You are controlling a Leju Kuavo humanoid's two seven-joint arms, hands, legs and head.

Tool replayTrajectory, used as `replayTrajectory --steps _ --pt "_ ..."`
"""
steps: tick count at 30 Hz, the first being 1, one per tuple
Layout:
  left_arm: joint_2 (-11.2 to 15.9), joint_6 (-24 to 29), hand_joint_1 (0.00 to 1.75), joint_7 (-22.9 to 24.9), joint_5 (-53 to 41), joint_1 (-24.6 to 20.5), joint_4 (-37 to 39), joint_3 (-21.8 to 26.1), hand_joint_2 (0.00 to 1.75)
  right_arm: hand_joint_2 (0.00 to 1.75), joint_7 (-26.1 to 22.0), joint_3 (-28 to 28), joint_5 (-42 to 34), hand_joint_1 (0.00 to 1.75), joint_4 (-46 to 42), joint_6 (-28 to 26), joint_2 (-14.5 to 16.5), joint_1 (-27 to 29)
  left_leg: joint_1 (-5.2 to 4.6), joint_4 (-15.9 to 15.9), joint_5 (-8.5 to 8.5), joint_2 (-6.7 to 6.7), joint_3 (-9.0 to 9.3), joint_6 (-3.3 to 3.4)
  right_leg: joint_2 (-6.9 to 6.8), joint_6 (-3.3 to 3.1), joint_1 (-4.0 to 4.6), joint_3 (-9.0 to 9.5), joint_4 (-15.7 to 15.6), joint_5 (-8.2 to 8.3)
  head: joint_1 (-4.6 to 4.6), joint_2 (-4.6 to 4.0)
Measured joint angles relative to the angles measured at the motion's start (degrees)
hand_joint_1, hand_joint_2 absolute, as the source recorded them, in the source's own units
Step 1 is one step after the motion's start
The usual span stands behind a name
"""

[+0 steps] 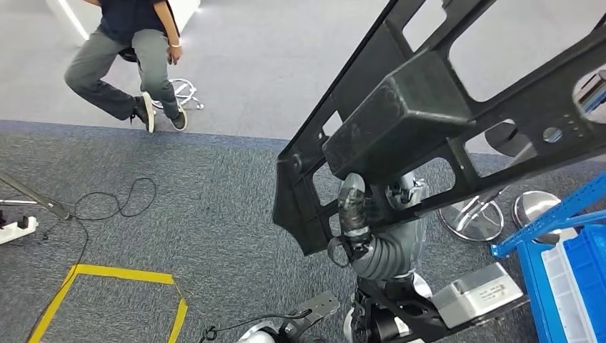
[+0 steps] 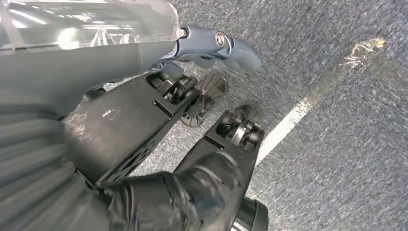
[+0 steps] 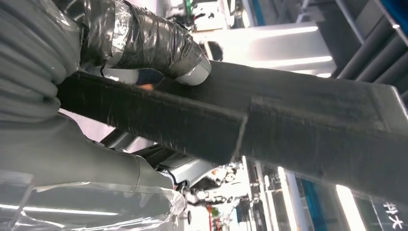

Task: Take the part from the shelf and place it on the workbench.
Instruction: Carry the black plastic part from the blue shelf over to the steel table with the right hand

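Head view shows the right hand [image 1: 371, 225] gripping a large black frame part [image 1: 429, 107], lifted above the grey carpet [image 1: 179, 214]. Left hand [image 2: 144, 120] hangs toward the carpet, fingers apart, holding nothing.

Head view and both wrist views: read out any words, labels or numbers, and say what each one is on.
Nothing can be quoted with confidence.
Grey box: label print too small to read.
Dark sign, right wrist view: white characters, cut off and blurred.
Black part held by the right robot hand: no marking visible.
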Motion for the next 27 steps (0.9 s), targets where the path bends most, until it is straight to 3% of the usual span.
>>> replayTrajectory --steps 1,3,5,6,7,8,10,12,14,15,17,19,20,21,22,24,25,27 --pt "0.03 -0.02 0.0 0.11 -0.05 0.0 0.04 0.0 1.75 1.75 -0.03 0.03 -0.1 1.75 0.01 0.04 0.09 -0.07 -0.07 1.15 -0.52 1.41 -0.61 -0.25 -0.72 -0.3 -0.09 0.2 -0.13 -0.01 -0.32 0.0" --pt "0.01 -0.09 0.0 0.39 -0.22 -0.03 0.07 0.0 1.75 1.75 -0.08 0.05 -0.28 1.75 0.03 0.11 0.2 -0.14 -0.15 6.34 -2.78 4.99 -3.3 -0.81 -2.21 -0.72 -0.03 0.61 -0.3 -0.16 -0.93 0.0" --pt "-0.05 -0.18 0.0 0.73 -0.38 -0.06 0.08 0.0 1.75 1.75 -0.09 0.08 -0.47 1.75 0.13 0.15 0.21 -0.15 0.02 12.68 -4.91 6.43 -6.96 -1.04 -3.85 -0.89 0.23 0.75 -0.32 -0.38 -1.13 0.0" --pt "-0.07 -0.2 0.0 0.86 -0.42 -0.04 0.08 0.0 1.75 1.75 -0.08 0.13 -0.55 1.75 0.19 0.16 0.21 -0.15 0.03 14.06 -4.88 6.63 -7.95 -0.92 -4.66 -0.94 0.38 0.81 -0.32 -0.52 -1.17 0.0" --pt "-0.06 -0.18 0.0 0.94 -0.45 -0.03 0.09 0.0 1.75 1.75 -0.08 0.23 -0.58 1.75 0.24 0.16 0.22 -0.16 -0.04 13.45 -3.9 6.74 -7.87 -0.62 -5.43 -0.97 0.55 0.93 -0.34 -0.67 -1.16 0.0" --pt "-0.05 -0.1 0.0 0.97 -0.48 -0.02 0.1 0.0 1.75 1.75 -0.08 0.35 -0.54 1.75 0.26 0.17 0.22 -0.17 -0.22 10.86 -2.17 6.94 -6.66 -0.14 -6.16 -1.01 0.73 1.15 -0.4 -0.84 -1.16 0.0" --pt "-0.04 0.14 0.0 0.97 -0.52 -0.04 0.13 0.0 1.75 1.75 -0.08 0.61 -0.39 1.75 0.25 0.17 0.27 -0.19 -1.17 3.21 0.79 8.93 -2.75 1.2 -7.5 -1.02 1.01 1.87 -0.83 -1.14 -1.1 0.0" --pt "-0.03 0.32 0.0 0.97 -0.57 -0.04 0.14 0.0 1.75 1.75 -0.07 0.75 -0.27 1.75 0.24 0.17 0.31 -0.2 -2.16 -1.31 1.47 10.78 -0.24 2.2 -8.64 -0.74 1.09 2.57 -1.67 -1.21 -1.1 0.0" --pt "0.04 0.39 0.0 1.01 -0.63 0.02 0.2 0.0 1.75 1.75 -0.05 0.9 -0.25 1.75 0.25 0.17 0.38 -0.26 -2.47 -2.48 1.5 10.08 0.52 2.61 -9.82 -0.28 1.18 3.34 -2.64 -1.21 -1.14 0.0" --pt "0.06 0.5 0.0 0.99 -0.7 0.07 0.22 0.0 1.75 1.75 -0.03 0.99 -0.25 1.75 0.26 0.17 0.43 -0.34 -2.31 -3.26 1.76 9.4 1.06 2.67 -9.63 -0.07 1.18 3.73 -2.81 -1.38 -1.09 0.0" --pt "0.0 1.02 0.0 0.89 -0.96 0.04 0.26 0.0 1.75 1.75 -0.04 1.14 -0.1 1.75 0.26 0.14 0.48 -0.49 -1.74 -4.86 2.22 8.15 2.4 2.88 -6.81 0.19 1.09 3.25 -0.89 -2.61 -1.01 0.0" --pt "-0.21 1.6 0.0 0.81 -1.23 -0.04 0.27 0.0 1.75 1.75 0.02 1.18 0.08 1.75 0.26 0.03 0.39 -0.35 -1.42 -5.3 2.3 6.84 2.96 3.21 -3.61 0.29 0.97 -0.33 5.64 -5.24 -0.74 0.0" --pt "-0.28 1.78 0.0 0.89 -1.41 -0.08 0.28 0.0 1.75 1.75 0.12 1.19 0.21 1.75 0.27 -0.02 0.33 -0.17 -1.41 -5.18 2.18 6.07 2.97 3.33 -3.07 0.43 0.97 -2.63 9.26 -6.29 -0.62 0.0" --pt "-0.33 1.9 0.0 1.08 -1.67 -0.06 0.29 0.0 1.75 1.75 0.28 1.19 0.38 1.75 0.28 -0.05 0.24 0.0 -1.37 -4.96 2.01 5.19 2.97 3.3 -2.92 0.65 0.93 -4.41 11.6 -6.44 -0.54 0.0" --pt "-0.33 1.97 0.0 1.38 -2.03 -0.05 0.32 0.0 1.75 1.75 0.49 1.19 0.64 1.75 0.27 -0.07 0.14 0.13 -1.28 -4.62 1.77 4.29 2.96 3.16 -2.88 0.91 0.84 -5.24 11.93 -5.45 -0.54 0.0" --pt "-0.42 1.93 0.0 2.11 -2.87 -0.08 0.36 0.0 1.75 1.75 0.88 1.17 1.33 1.75 0.26 -0.12 -0.03 0.24 -0.92 -3.36 0.96 2.56 2.87 2.6 -2.16 1.52 0.38 -3.75 6.52 -1.12 -0.48 0.0" --pt "-0.49 1.88 0.0 2.49 -3.26 -0.16 0.38 0.0 1.75 1.75 1.02 1.15 1.68 1.75 0.23 -0.18 -0.13 0.34 -0.79 -2.42 0.42 1.75 2.56 2.17 -0.88 1.79 0.08 -2.46 3.15 0.33 -0.44 0.0" --pt "-0.74 1.81 0.0 3.02 -3.86 -0.4 0.42 -0.01 1.75 1.75 1.16 1.0 2.34 1.75 -0.01 -0.31 -0.33 0.81 -0.54 -0.89 -0.34 0.47 1.71 1.39 1.17 1.61 -0.17 -0.93 -0.44 1.19 -0.33 0.0"
